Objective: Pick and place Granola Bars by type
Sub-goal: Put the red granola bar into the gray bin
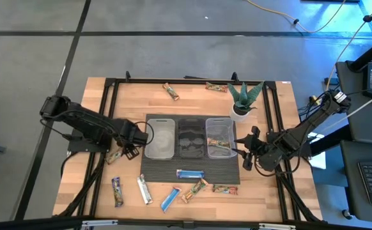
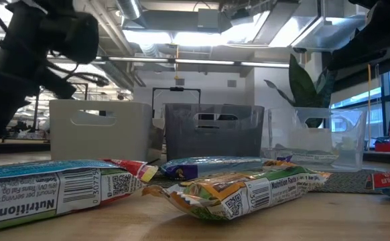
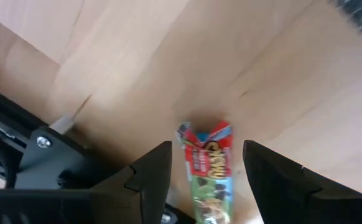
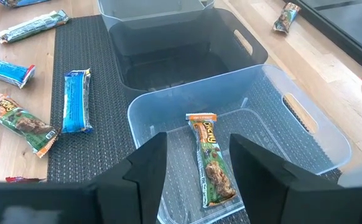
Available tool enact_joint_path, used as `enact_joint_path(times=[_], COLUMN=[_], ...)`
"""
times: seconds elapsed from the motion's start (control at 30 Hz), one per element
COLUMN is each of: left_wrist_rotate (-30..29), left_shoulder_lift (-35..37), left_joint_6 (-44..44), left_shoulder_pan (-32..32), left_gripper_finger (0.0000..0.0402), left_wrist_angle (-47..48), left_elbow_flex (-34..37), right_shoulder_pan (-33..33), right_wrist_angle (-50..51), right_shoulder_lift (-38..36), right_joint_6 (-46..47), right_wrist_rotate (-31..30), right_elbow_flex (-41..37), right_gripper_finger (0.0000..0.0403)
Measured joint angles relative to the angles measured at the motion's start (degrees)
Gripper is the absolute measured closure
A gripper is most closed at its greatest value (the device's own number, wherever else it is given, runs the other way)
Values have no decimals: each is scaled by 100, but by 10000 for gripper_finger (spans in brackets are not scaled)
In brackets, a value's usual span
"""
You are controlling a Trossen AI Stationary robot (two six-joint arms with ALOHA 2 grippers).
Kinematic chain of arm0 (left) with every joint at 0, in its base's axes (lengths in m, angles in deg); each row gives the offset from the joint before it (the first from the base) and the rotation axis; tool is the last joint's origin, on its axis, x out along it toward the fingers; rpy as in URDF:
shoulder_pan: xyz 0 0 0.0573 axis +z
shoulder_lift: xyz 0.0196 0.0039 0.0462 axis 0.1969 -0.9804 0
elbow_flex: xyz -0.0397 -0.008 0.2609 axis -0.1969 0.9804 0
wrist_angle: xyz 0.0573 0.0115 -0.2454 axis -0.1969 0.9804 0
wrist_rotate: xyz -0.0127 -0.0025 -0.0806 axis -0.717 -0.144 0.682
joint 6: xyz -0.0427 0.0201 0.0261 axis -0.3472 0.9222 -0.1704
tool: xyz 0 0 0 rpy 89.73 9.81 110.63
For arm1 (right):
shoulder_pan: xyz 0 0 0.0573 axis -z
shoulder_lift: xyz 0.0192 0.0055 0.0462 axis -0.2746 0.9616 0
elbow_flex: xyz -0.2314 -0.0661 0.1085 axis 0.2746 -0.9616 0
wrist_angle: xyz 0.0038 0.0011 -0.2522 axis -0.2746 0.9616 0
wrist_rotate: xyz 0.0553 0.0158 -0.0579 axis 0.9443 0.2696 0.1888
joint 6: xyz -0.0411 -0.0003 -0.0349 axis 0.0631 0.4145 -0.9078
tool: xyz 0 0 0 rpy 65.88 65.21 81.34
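Nearest the low camera lay two wrapped granola bars on the wooden table (image 1: 96, 89): a blue one (image 2: 44, 191) with its nutrition label upside down, and a tan and green one (image 2: 238, 193) just beside it. Behind them stood three bins in a row on a dark mat (image 1: 160, 171): a pale bin (image 1: 160, 137), a dark bin (image 1: 190, 137) and a clear bin (image 1: 220, 137). Beside the pale bin, on the side away from the other bins, the left gripper (image 3: 203, 180) was low over the bare wood with its fingers apart, one on each side of a green and red bar (image 3: 209, 177) that lay between them; whether the fingers touched the wrapper could not be told. On the other side of the row, the right gripper (image 4: 190, 165) hung at the clear bin's outer wall, its fingers parted and holding nothing. Just ahead of those fingers, one tan and green bar (image 4: 211, 165) lay flat on the clear bin's floor. Farther beyond that gripper, a blue bar (image 4: 76, 101) lay on the mat, with more bars on the wood past the mat's edge. A spiky potted plant (image 1: 243, 99) stood near the right gripper, behind the clear bin.
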Motion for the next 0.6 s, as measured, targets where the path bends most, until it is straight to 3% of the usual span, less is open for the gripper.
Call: enact_joint_path(times=[0.17, 0.6], left_wrist_rotate=[244, 1122], left_shoulder_lift=[0, 13], left_joint_6=[298, 88], left_shoulder_pan=[191, 214], left_gripper_finger=[213, 222], left_wrist_angle=[55, -393], left_elbow_flex=[233, 717], right_shoulder_pan=[0, 0], right_wrist_angle=[2, 4], right_shoulder_lift=[0, 0], right_joint_6=[-2, -7], right_wrist_rotate=[2, 2], right_elbow_flex=[0, 0], right_gripper_finger=[225, 225])
